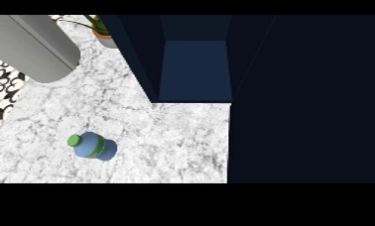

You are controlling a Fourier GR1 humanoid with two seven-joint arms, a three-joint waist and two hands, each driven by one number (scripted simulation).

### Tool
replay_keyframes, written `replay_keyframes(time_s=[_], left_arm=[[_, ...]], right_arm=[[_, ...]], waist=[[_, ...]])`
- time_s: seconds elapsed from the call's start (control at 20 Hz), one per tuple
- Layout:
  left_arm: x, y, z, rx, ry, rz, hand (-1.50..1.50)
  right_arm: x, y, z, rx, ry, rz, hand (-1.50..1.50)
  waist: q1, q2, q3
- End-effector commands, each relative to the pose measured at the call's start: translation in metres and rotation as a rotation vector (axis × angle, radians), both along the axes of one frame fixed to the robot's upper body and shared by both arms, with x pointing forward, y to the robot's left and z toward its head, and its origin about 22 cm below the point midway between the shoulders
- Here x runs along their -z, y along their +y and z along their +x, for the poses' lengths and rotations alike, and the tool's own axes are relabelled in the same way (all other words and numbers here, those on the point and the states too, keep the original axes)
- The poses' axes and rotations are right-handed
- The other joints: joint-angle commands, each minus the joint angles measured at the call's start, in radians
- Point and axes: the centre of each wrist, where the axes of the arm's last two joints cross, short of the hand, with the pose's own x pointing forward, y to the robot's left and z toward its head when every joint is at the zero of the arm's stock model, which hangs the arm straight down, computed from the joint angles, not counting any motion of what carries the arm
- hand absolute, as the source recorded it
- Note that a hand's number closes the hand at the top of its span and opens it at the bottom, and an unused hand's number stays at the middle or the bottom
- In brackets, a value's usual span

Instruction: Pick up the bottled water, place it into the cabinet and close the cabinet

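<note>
The bottled water [93, 146] is a small blue bottle with a green cap and a green band. It stands on the white marble counter [176, 141] at the lower left. To its upper right, the dark blue cabinet [195, 69] stands open and its blue inner floor shows nothing on it. A wide dark panel [304, 101] fills the right side of the view; I cannot tell whether it is the cabinet's door. Neither hand shows.
A grey rounded object stands in the upper left corner. A potted plant [102, 32] stands behind the cabinet's left wall. A patterned black-and-white strip [9, 85] marks the counter's left edge.
</note>
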Motion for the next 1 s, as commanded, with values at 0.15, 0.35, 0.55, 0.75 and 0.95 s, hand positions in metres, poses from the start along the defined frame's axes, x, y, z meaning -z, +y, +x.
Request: replay_keyframes(time_s=[0.15, 0.35, 0.55, 0.75, 0.95], left_arm=[[0.015, 0.021, 0.002, 0.021, -0.082, -0.063, -1.5], [0.023, 0.034, 0.023, -0.011, -0.052, -0.018, -1.5], [0.041, 0.034, 0.04, -0.025, -0.036, 0.03, -1.5], [0.051, 0.019, 0.065, -0.033, -0.044, 0.057, -1.5], [0.068, 0.024, 0.093, -0.035, -0.072, 0.099, -1.5]], right_arm=[[-0.033, 0.002, -0.031, -0.055, -0.067, 0.092, -1.5], [-0.038, 0.003, -0.035, -0.081, -0.072, 0.074, -1.5], [-0.035, -0.002, -0.032, -0.077, -0.045, 0.068, -1.5], [-0.033, -0.004, -0.036, -0.102, -0.057, 0.067, -1.5], [-0.027, -0.008, -0.038, -0.102, -0.065, 0.06, -1.5]], waist=[[-0.02, 0.004, 0.0], [-0.035, 0.009, -0.001], [-0.03, 0.011, -0.001], [-0.039, 0.01, -0.001], [-0.047, 0.007, -0.002]])
